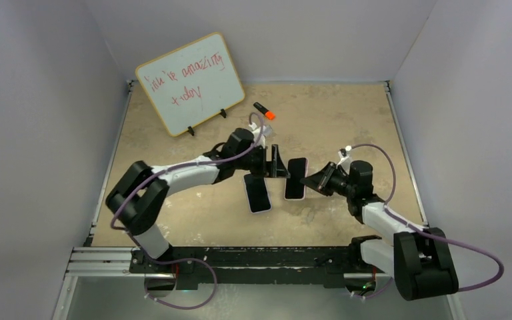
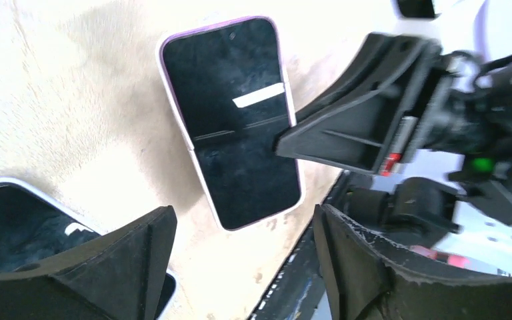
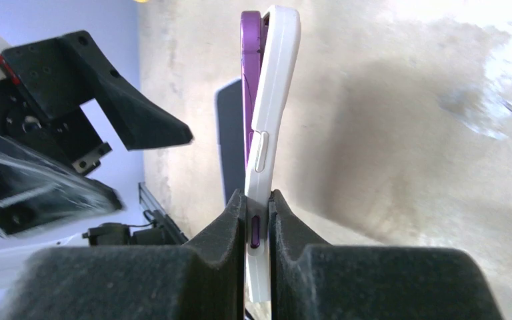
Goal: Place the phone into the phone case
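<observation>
My right gripper (image 1: 311, 181) (image 3: 258, 200) is shut across the thickness of a white phone case (image 3: 275, 113) with a purple phone (image 3: 250, 80) in it. The phone's far end stands slightly out of the case. The pair (image 1: 296, 178) sits at table centre, dark screen up (image 2: 233, 120), and casts a shadow on the table. My left gripper (image 1: 277, 162) (image 2: 243, 267) is open and empty just left of it, jaws wide apart. One of the right gripper's fingers (image 2: 347, 127) shows at the phone's long edge.
A second dark-screened phone with a light rim (image 1: 258, 193) (image 2: 13, 227) lies flat beside the left gripper. A whiteboard (image 1: 190, 83) stands at the back left. An orange marker (image 1: 264, 111) lies near it. The metal rail (image 1: 240, 257) runs along the near edge.
</observation>
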Motion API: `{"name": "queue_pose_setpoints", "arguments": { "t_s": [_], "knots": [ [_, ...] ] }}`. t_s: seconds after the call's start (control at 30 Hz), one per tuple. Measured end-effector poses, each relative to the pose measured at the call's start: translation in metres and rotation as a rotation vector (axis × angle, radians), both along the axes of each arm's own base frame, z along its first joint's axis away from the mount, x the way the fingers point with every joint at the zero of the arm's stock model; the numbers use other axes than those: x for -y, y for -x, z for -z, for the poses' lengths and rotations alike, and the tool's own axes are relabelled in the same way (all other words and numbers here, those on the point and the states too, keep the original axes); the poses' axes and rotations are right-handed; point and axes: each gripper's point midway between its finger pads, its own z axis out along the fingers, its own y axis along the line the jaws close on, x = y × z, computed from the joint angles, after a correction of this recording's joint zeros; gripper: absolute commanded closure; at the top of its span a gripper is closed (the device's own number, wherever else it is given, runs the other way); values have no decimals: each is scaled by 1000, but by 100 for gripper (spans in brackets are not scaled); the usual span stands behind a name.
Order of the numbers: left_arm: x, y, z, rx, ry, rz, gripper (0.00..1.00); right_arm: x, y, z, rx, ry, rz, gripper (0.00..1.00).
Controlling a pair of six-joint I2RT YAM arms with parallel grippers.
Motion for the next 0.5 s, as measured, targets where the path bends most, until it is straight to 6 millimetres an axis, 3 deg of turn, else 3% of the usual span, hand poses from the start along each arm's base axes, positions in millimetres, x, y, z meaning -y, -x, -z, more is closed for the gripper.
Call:
{"name": "queue_pose_setpoints", "arguments": {
  "t_s": [0.13,0.23,0.5],
  "knots": [
    [-22,-12,-57,99,133,-37,14,-6,-5,-31,110,-54,-19,100],
    [-34,-19,-86,147,210,-45,14,-11,-5,-60,208,-107,-44,100],
    [-32,2,-114,161,361,37,19,-24,15,-144,456,-286,-149,100]
  ]
}}
